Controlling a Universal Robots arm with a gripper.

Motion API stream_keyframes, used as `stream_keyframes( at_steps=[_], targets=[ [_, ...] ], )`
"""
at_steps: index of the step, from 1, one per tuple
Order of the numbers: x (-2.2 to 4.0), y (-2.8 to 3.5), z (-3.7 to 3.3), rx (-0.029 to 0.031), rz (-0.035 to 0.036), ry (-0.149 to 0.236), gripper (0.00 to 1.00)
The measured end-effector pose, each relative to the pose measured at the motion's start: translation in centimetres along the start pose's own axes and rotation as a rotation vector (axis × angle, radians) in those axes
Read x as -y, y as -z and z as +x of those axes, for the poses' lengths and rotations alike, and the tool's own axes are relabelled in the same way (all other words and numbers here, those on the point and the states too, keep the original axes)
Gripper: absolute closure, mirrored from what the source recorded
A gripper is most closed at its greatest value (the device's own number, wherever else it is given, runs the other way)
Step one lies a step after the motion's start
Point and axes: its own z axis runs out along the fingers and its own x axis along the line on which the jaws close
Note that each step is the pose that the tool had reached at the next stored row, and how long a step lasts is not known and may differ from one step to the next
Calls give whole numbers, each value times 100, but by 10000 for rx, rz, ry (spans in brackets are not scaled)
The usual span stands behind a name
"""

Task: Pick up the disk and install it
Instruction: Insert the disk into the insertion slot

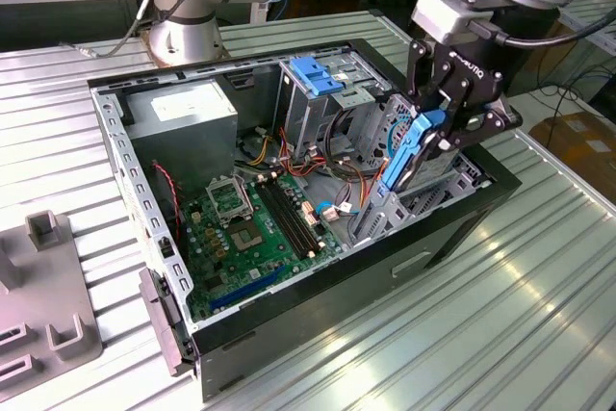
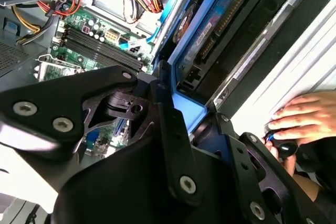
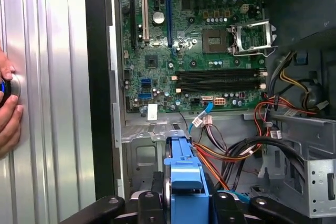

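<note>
bright overhead light is glaring off the ribbed metal table [image 1: 481, 334], while the open computer case [image 1: 318, 307] is shading its own inside.

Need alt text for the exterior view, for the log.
A robot arm's pincer grips a blue-railed disk, tilted, over the exterior view's right end of an open computer case. The green circuit board and grey power box lie exposed inside; the case sits on a ribbed metal table.
</note>
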Motion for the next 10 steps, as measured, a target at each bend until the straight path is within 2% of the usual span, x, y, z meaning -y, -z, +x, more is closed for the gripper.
stream_keyframes(
  at_steps=[2, 10],
  targets=[
    [3, -75, 1, 8, -9, 0, 63],
    [8, -148, 1, 20, -31, 0, 63]
  ],
)
